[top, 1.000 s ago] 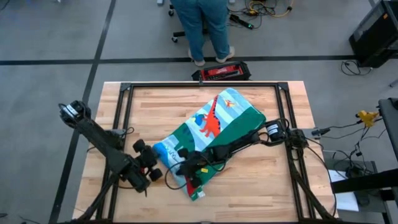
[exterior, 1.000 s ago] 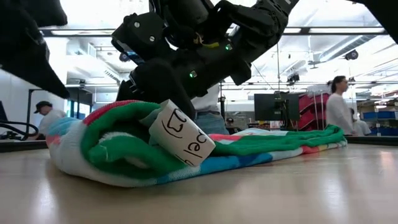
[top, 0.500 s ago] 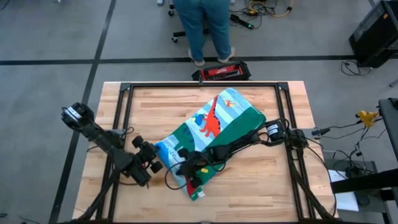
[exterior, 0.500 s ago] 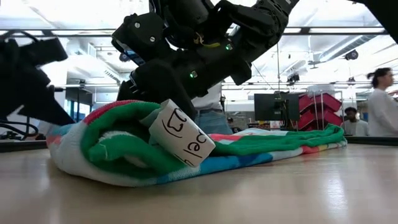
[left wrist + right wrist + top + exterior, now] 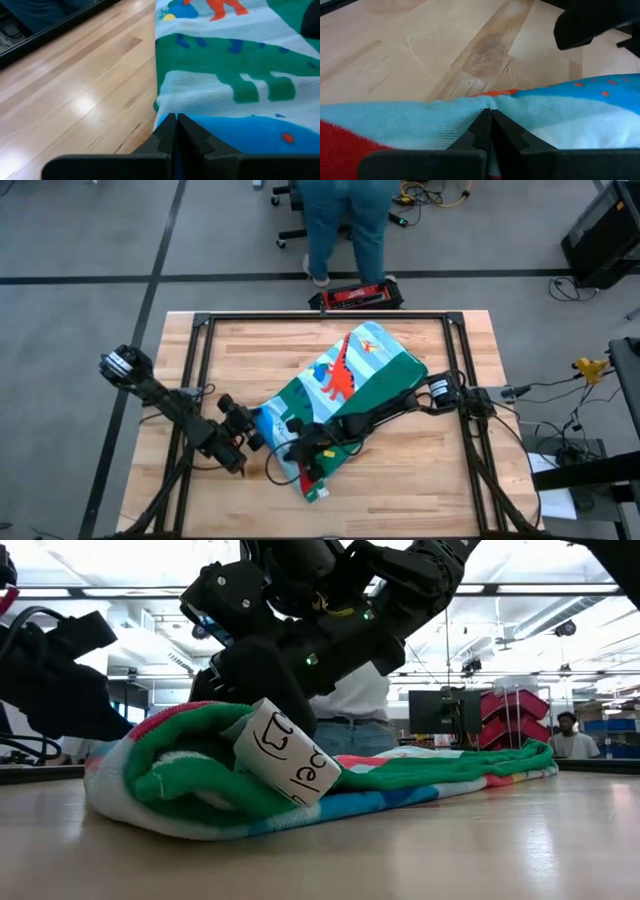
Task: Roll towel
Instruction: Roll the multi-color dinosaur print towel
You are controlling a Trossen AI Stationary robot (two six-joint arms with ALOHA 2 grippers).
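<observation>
Left tool point(image 5: 255, 442) nearer, both closed on towel point(image 5: 345, 395).

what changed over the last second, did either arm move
The left tool, shut, moved in across the table toward the towel and now sits at its rolled end. The right tool stayed shut on the towel, which kept its shape.

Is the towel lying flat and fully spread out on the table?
No, the towel is folded into a narrow strip with one end bunched up.

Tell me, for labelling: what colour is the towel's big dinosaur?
Red-orange, on the towel; clearest in the high view.
</observation>
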